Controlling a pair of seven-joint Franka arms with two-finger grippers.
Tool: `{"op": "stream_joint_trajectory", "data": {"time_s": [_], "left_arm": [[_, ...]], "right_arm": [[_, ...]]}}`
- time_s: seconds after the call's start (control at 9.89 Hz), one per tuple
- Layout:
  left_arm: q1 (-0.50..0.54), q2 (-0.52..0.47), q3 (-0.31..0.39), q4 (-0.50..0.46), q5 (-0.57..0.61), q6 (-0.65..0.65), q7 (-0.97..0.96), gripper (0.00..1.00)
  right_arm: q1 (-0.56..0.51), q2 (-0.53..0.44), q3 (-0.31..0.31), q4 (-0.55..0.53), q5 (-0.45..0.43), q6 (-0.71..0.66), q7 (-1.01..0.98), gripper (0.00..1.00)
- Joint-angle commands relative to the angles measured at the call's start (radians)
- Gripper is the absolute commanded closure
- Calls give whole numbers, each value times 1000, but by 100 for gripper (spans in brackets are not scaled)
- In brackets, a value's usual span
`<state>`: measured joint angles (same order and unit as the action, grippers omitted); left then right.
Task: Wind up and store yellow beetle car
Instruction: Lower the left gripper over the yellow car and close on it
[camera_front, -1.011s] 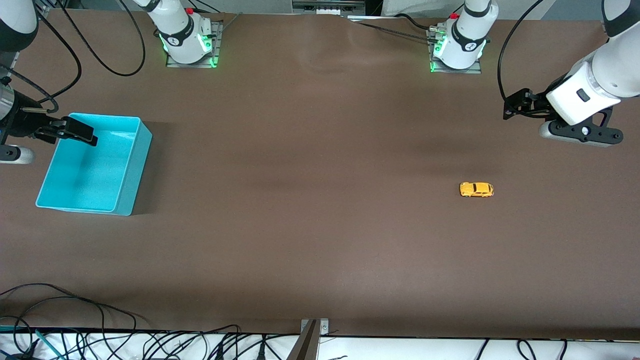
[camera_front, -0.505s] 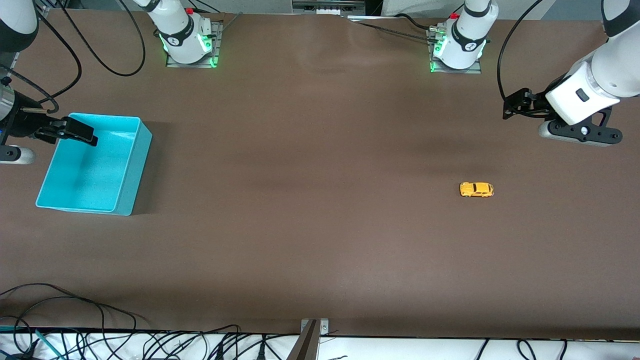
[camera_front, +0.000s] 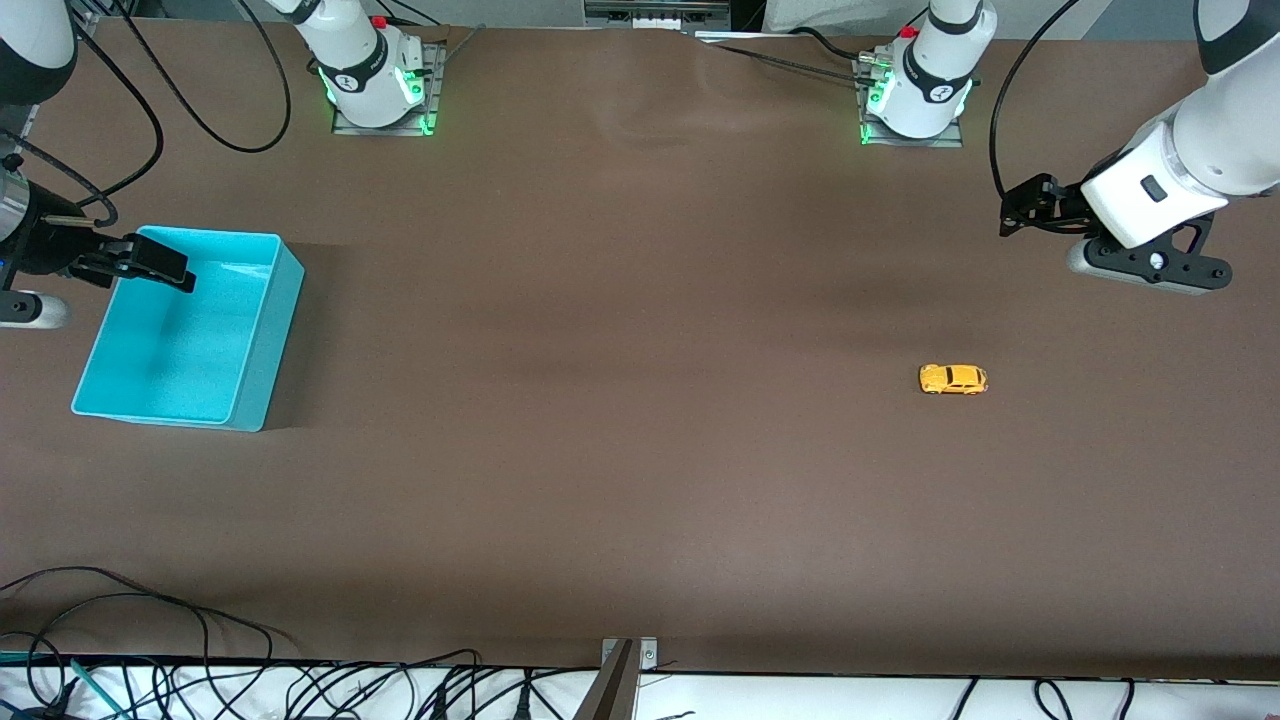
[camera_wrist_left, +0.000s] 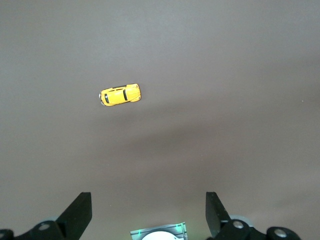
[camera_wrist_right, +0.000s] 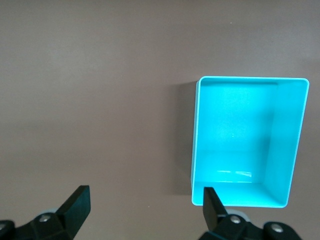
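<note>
On the table (camera_front: 640, 480), the yellow beetle car (camera_front: 953, 379) sits untouched; both end effectors, left (camera_front: 1022, 208) and right (camera_front: 150, 264), gape apart.

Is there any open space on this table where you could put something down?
Plenty. The brown table is bare all the way between the blue bin and the yellow car, and nearer the camera too. Only the ends are busy: the right gripper hangs over the bin's edge, the left gripper above the table near the car.
</note>
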<state>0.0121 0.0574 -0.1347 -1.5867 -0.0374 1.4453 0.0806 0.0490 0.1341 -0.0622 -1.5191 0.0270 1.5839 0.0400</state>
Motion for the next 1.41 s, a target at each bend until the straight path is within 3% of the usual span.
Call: {"op": "stream_joint_trajectory", "data": {"time_s": [0.0, 0.4, 1.01, 1.31], "left_arm": [[2, 62, -2, 4, 27, 57, 149, 0], [0, 121, -2, -71, 82, 235, 420, 0], [115, 154, -2, -383, 86, 642, 1003, 0], [138, 264, 0, -398, 86, 745, 1218, 0]], "right_arm": [[-3, -2, -1, 10, 11, -18, 5, 0], [-3, -2, -1, 8, 11, -16, 8, 0], [-3, -5, -2, 10, 16, -18, 11, 0], [-6, -7, -4, 8, 16, -18, 5, 0]]}}
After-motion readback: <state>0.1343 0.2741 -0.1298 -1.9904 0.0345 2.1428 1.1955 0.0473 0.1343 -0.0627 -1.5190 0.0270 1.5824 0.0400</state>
